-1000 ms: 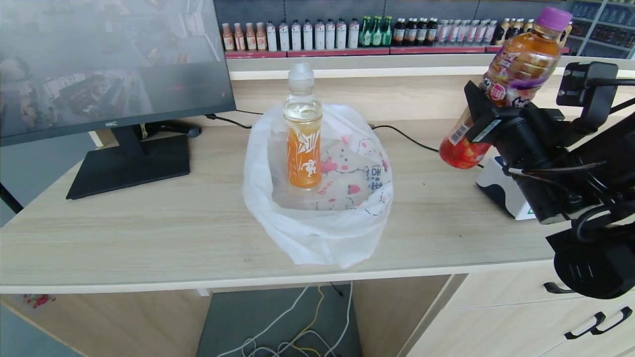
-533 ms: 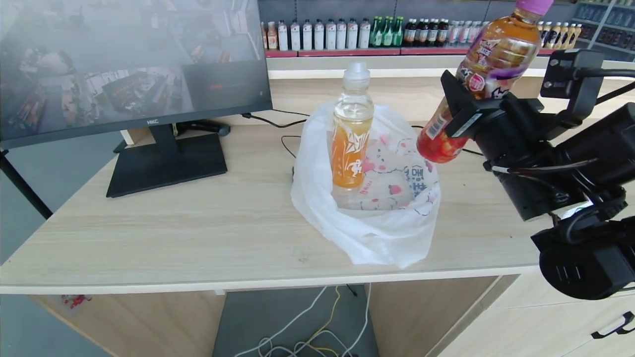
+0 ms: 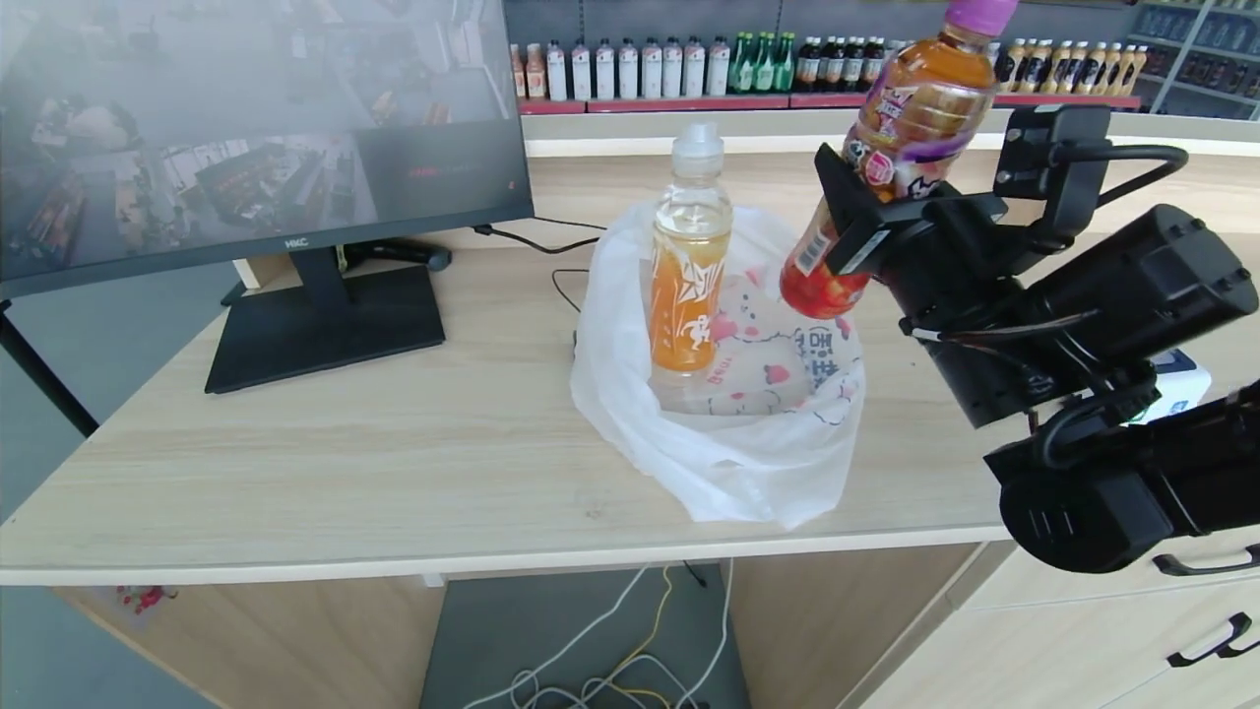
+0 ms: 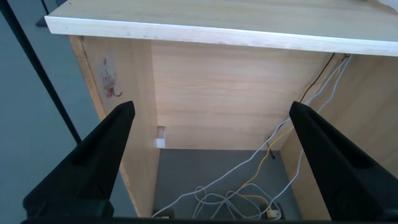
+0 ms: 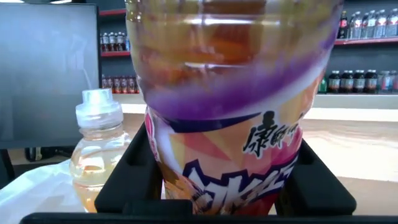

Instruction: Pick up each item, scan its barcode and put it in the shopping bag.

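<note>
My right gripper (image 3: 866, 231) is shut on a purple-capped tea bottle (image 3: 891, 158), tilted, its base hanging over the right rim of the white shopping bag (image 3: 724, 414). The same tea bottle (image 5: 230, 106) looms close between the black fingers (image 5: 124, 174) in the right wrist view. An orange-labelled drink bottle (image 3: 689, 256) stands upright inside the bag, and that bottle (image 5: 96, 149) shows again in the right wrist view. My left gripper (image 4: 211, 155) hangs open just above counter height, out past the edge, facing the cabinet side and floor cables.
A monitor (image 3: 246, 128) on a black stand occupies the counter's left. A white carton (image 3: 1176, 379) peeks out behind my right arm. Cables (image 3: 541, 236) run behind the bag. Shelves of bottles (image 3: 748, 64) line the back wall. Drawers (image 3: 1201, 630) sit under the counter's right.
My right arm has carried the tea bottle leftward from beside the carton to above the bag's right rim. The head view has shifted, so the bag and monitor sit further right in the picture.
</note>
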Tool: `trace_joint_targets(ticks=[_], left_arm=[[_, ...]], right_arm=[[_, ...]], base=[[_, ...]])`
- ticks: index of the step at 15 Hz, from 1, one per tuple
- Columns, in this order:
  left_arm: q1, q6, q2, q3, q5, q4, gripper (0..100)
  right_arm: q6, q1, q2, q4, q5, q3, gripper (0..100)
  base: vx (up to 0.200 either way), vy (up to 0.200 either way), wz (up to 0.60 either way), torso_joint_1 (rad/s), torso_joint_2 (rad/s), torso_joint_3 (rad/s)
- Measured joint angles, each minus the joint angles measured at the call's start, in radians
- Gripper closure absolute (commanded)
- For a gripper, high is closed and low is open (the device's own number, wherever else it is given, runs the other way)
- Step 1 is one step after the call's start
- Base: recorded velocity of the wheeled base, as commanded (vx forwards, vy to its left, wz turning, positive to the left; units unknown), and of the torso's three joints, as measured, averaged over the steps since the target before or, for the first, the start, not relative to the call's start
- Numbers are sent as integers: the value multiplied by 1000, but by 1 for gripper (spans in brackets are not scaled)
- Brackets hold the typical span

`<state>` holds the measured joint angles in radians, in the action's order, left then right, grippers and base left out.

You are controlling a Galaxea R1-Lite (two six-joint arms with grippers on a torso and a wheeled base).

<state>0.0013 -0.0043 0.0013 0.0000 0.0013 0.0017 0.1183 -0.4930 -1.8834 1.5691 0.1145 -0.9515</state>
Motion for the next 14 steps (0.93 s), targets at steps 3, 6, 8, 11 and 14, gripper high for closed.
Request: trace_joint_targets(ticks=[3,6,8,11,14], left_arm=[[0,0,0,0,0,0,0],[0,0,0,0,0,0,0],[0,0,0,0,0,0,0],[0,0,0,0,0,0,0],[0,0,0,0,0,0,0]], right_arm=[[-9,-3,-34,0,3,32,100],[-11,-20,-71,0,-3,44,100],[-19,-17,-97,0,1,45,100],[-21,-21,-141,0,-2,27,100],[-22,-15,-164,0,0,1,100]], base=[[0,0,0,0,0,0],[0,0,0,0,0,0],[0,0,0,0,0,0],[0,0,0,0,0,0],[0,0,0,0,0,0]])
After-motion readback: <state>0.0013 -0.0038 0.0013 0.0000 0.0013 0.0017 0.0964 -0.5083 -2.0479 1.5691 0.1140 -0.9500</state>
